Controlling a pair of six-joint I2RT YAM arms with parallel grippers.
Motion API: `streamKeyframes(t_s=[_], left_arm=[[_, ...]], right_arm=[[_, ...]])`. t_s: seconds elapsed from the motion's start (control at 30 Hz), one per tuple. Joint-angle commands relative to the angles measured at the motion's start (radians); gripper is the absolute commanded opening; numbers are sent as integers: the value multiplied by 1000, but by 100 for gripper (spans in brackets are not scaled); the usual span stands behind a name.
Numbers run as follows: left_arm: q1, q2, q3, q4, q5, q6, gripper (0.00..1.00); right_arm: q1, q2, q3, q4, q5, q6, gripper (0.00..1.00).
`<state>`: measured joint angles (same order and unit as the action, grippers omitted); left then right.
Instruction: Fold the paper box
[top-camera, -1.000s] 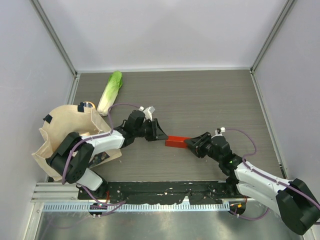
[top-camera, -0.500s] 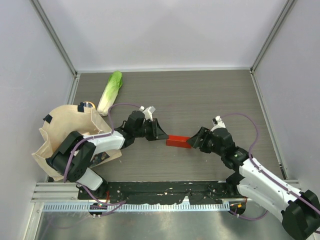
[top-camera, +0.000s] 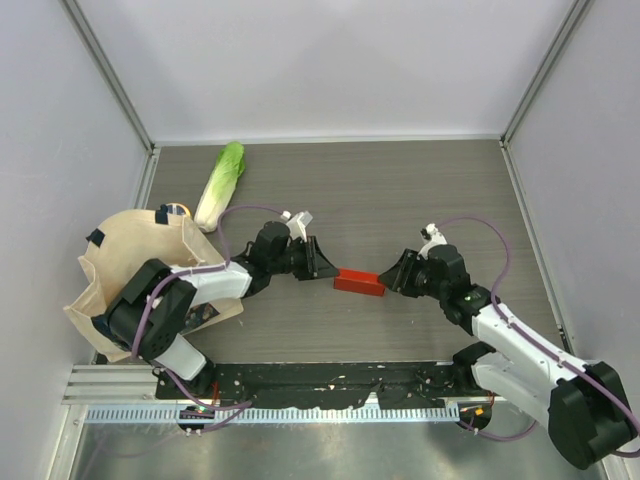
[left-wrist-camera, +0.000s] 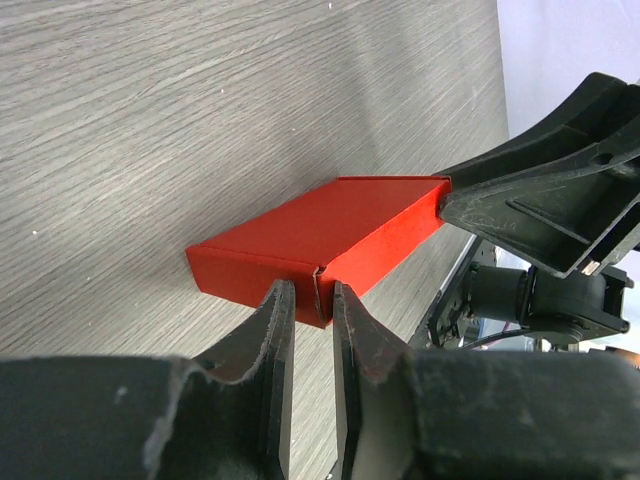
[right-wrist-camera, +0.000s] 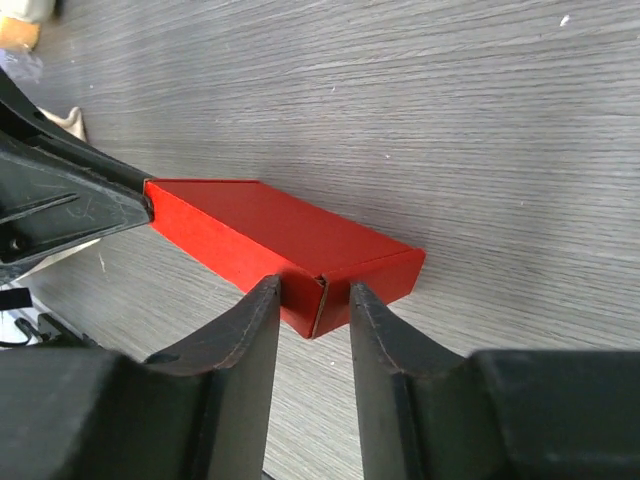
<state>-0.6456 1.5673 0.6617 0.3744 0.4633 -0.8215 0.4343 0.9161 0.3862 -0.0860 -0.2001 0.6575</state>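
My left fingers (left-wrist-camera: 268, 345) and right fingers (right-wrist-camera: 248, 335) straddle opposite ends of the paper box (top-camera: 359, 281); it is held up off the counter. Uneven pushing could crush or shift it.

Is held up off the counter (top-camera: 400, 200) as a closed paper box (top-camera: 359, 281), just below the middle of the top view. Bright red all over, thin card, low and rectangular, broad lid face up and shut. Runs left to right, right end a little lower in the frame. Shows sharp creased edges and a thin flap seam at the near corner in both wrist views (left-wrist-camera: 325, 235) (right-wrist-camera: 285, 245). Sits between the left claw (top-camera: 330, 272) and right claw (top-camera: 388, 283), one at each short end.
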Motion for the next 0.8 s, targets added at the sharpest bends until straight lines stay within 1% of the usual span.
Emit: streamKeyframes(t_s=[0.0,0.13,0.3,0.33,0.37,0.43,0.5,0.53,0.57,0.6,0.63,0.67,0.73,0.77], left_arm=[[-29,31,-66,-137,-103,81,18],[-65,-16,-68,-181,-147,94,20],[-115,-87,-79,-183,-175,110,27],[-127,-101,-91,-184,-181,107,28],[-135,-118,-100,-183,-192,105,30],[-158,-168,-122,-195,-218,107,32],[-170,-216,-142,-209,-244,110,33],[-173,-228,-152,-219,-250,111,37],[-177,-243,-158,-230,-258,114,40],[-177,-275,-162,-262,-262,120,44],[-177,-291,-156,-287,-268,133,49],[-175,-308,-148,-337,-273,142,52],[-175,-351,-113,-371,-281,153,58],[-175,-358,-99,-432,-287,153,60]], right_arm=[[0,-42,-89,25,-70,13,33],[-2,-78,-127,35,-99,22,32],[0,-129,-194,80,-133,40,31],[1,-137,-220,81,-146,66,31],[0,-144,-228,122,-160,80,30],[0,-171,-247,131,-183,128,31],[0,-195,-268,134,-194,152,34],[0,-218,-268,128,-200,165,36],[1,-233,-267,93,-203,168,40],[1,-246,-257,50,-205,169,42],[3,-278,-251,23,-205,166,44],[1,-293,-242,-35,-191,163,49],[1,-319,-218,-108,-165,172,54],[1,-312,-208,-125,-133,185,60]])
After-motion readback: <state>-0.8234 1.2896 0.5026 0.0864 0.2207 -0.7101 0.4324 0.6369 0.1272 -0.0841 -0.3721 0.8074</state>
